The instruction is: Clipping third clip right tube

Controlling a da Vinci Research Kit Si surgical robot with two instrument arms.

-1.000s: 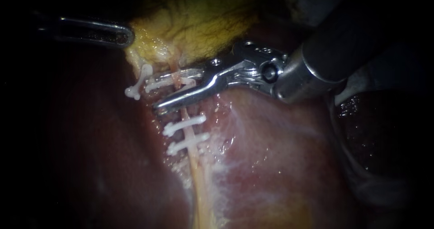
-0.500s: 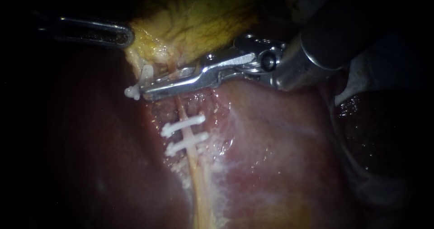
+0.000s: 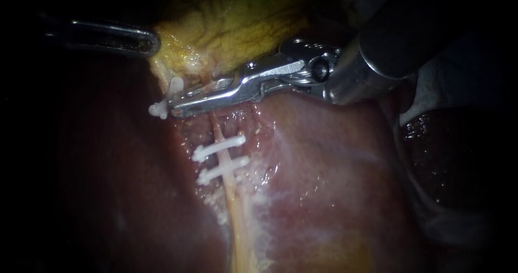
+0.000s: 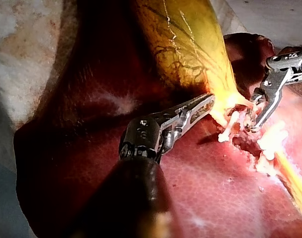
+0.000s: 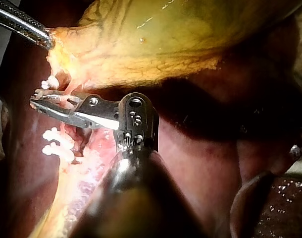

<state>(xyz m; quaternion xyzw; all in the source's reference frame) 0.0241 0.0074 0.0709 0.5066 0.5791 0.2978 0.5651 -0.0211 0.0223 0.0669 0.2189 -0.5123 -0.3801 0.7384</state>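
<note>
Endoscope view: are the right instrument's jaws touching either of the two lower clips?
No: the right instrument is shut on the tube above the lower clips, with bare tube showing between them.

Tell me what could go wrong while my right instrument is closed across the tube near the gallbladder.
1. The right instrument has its tip right beside the neighbouring clip; pulling back could snag it.
2. The new clip is mostly hidden inside that instrument, so whether it spans the whole tube cannot be confirmed.
3. The left instrument holds the edge of the gallbladder; a slip might jerk the tube.
</note>
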